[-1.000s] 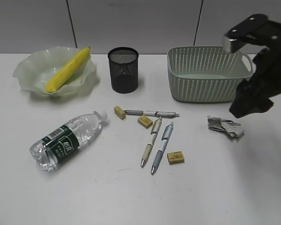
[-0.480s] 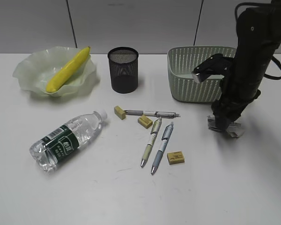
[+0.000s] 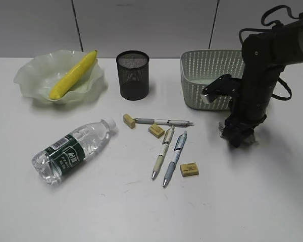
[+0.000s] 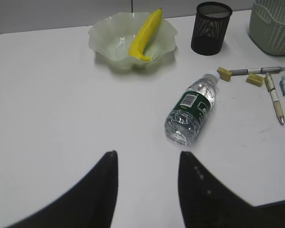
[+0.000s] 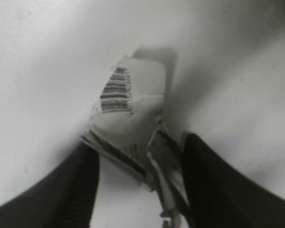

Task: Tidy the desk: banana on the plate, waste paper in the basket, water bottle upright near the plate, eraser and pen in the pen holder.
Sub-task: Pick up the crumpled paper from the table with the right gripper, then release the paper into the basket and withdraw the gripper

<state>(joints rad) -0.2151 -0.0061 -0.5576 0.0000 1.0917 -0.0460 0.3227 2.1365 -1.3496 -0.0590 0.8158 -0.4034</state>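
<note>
The waste paper (image 5: 128, 104), crumpled with a barcode showing, lies on the desk (image 3: 252, 201) in front of the basket (image 3: 207, 75). My right gripper (image 3: 238, 137) is down over it and open. Its fingers stand on either side of the paper, which only peeks out at the left and right edges in the exterior view. My left gripper (image 4: 147, 153) hangs open over bare desk, short of the lying water bottle (image 4: 192, 107). The banana (image 3: 73, 75) rests in the plate (image 3: 30, 75). Three pens (image 3: 162, 151) and three erasers (image 3: 189, 169) lie mid-desk before the pen holder (image 3: 133, 75).
The right arm stands close in front of the basket's right half. A grey wall runs along the desk's far edge.
The right arm came down from beside the basket onto the waste paper, and its jaws have narrowed around it. Left gripper and the other objects have not moved.
</note>
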